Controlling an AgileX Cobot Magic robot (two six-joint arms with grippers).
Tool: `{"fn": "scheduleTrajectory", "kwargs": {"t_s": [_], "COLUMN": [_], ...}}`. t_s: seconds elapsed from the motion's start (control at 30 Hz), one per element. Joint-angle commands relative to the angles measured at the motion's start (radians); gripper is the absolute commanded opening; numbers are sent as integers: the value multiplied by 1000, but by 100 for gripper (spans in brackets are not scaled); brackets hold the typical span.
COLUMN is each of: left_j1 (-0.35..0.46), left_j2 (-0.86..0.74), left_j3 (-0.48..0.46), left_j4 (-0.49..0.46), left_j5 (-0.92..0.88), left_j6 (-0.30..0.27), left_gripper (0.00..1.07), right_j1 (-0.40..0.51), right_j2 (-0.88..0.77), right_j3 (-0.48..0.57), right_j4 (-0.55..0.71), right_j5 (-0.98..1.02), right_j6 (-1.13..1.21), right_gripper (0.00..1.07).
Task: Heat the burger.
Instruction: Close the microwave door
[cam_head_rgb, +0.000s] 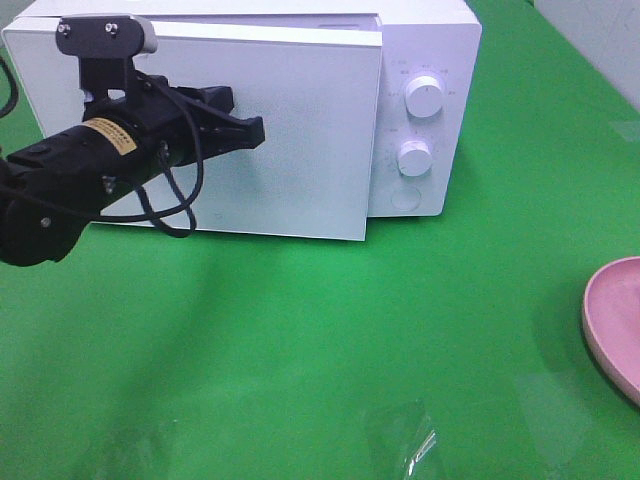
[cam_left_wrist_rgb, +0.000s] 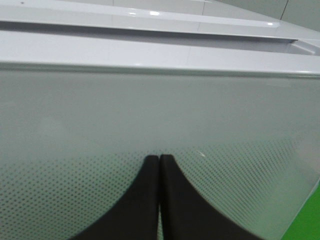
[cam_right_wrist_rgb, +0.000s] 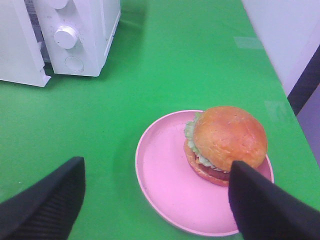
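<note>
- The left gripper (cam_head_rgb: 250, 130) has its fingers (cam_left_wrist_rgb: 150, 200) pressed together, holding nothing; the tips are at the face of the microwave door (cam_head_rgb: 290, 140), touching it or just short of it — the left wrist view does not settle which.
- The door stands slightly ajar: its edge beside the knobs (cam_head_rgb: 424, 98) sits proud of the microwave (cam_head_rgb: 440, 40) body, with a dark seam visible along the top.
- The right gripper (cam_right_wrist_rgb: 155, 200) has its fingers (cam_right_wrist_rgb: 47, 202) spread wide and empty, hovering above the pink dish (cam_right_wrist_rgb: 165, 190).
- The burger (cam_right_wrist_rgb: 227, 142) sits on that dish, toward one side of it, upright, bun on top, lettuce and patty showing beneath. One right finger overlaps its edge in the wrist view, but no grip is made.
- The dish rests on the green bench (cam_head_rgb: 300, 350), well apart from the microwave; in the high view only its rim shows at the right edge.
- Step in hand, as I judge it: pushing the door shut with the left arm, while the right arm waits over the burger.
- Next move likely calls for pressing the door fully shut, then closing the right fingers on the burger's sides without crushing the bun.
</note>
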Motion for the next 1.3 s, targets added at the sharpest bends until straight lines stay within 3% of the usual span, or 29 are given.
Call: {"fn": "scheduleTrajectory", "kwargs": {"t_s": [0.03, 0.3, 0.4, 0.53, 0.6, 0.83, 1.3], "left_j1": [-9, -9, -9, -9, -7, -18, -73], "left_j2": [45, 94, 119, 134, 143, 108, -100], "left_j3": [-81, -181, -230, -259, -291, -293, -220], "left_j4": [-15, -16, -57, -93, -123, -119, -119], "left_j5": [36, 71, 74, 90, 106, 213, 724], "left_j6": [3, 5, 20, 52, 105, 109, 123], "left_gripper": [0, 0, 0, 0, 0, 0, 0], "right_j1": [-4, -4, -4, -4, -4, -4, -4], "right_j2": [-28, -28, -28, -28, -28, -28, -28], "right_j3": [3, 3, 3, 3, 3, 3, 3], "right_j4": [7, 7, 7, 7, 7, 7, 7], "right_j5": [-8, -8, -8, -8, -8, -8, -8], "right_j6": [-8, -8, -8, -8, -8, -8, -8], "right_gripper": [76, 76, 76, 76, 76, 76, 76]}}
